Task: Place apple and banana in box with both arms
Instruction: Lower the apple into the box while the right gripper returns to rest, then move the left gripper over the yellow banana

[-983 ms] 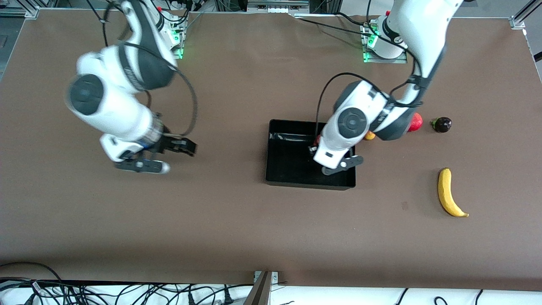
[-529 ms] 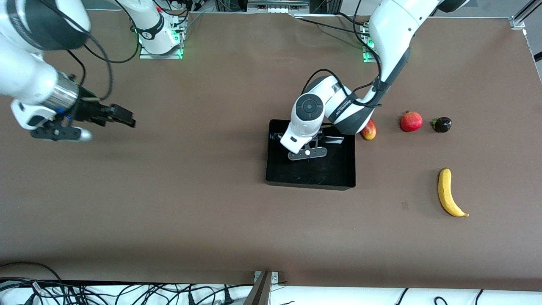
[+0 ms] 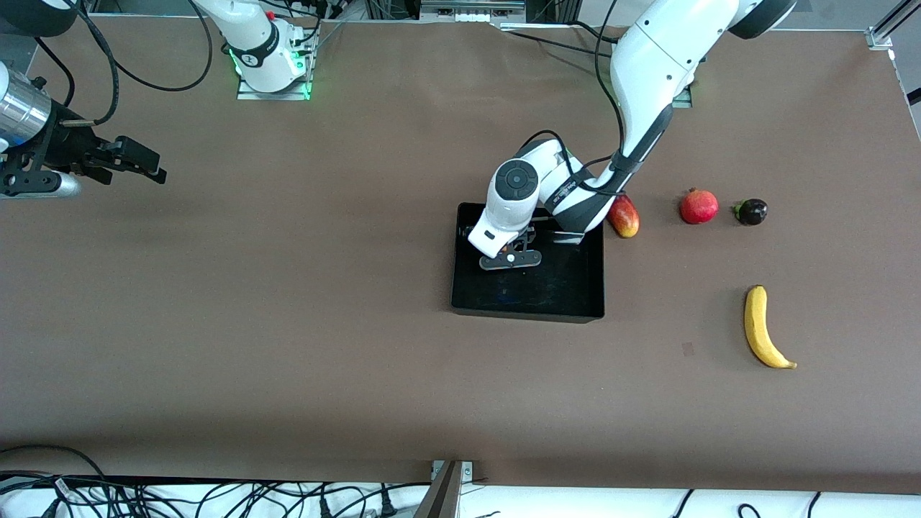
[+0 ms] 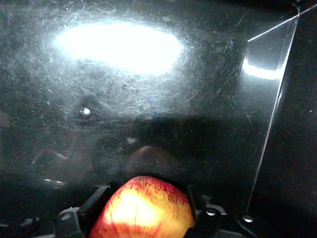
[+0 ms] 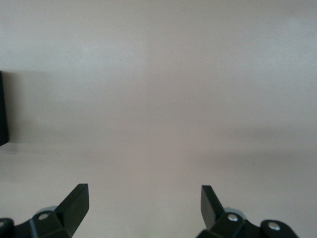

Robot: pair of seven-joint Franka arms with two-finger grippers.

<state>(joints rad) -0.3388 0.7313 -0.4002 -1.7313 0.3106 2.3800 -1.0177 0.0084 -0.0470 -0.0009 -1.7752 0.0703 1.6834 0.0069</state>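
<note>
Left pincer [image 4: 143, 218] hangs low inside the shallow glossy black plastic box [image 3: 471, 306], fingers clasping the small red-and-yellow streaked apple [image 4: 142, 209]. Right pincer [image 5: 143, 203] gapes wide and empty over bare brown bench [image 3: 288, 345] at the right arm's end. The long yellow banana [image 3: 763, 331] lies toward the left arm's end, well apart from the box and nearer the front camera.

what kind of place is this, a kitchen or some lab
Most likely a robotics lab, not a kitchen: two bench-mounted arms work over a brown table, loose cables trail along its edge, and fruit like the banana serves as props.

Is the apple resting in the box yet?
Not clearly: the apple sits between the left gripper fingers over the box floor; contact cannot be told.
</note>
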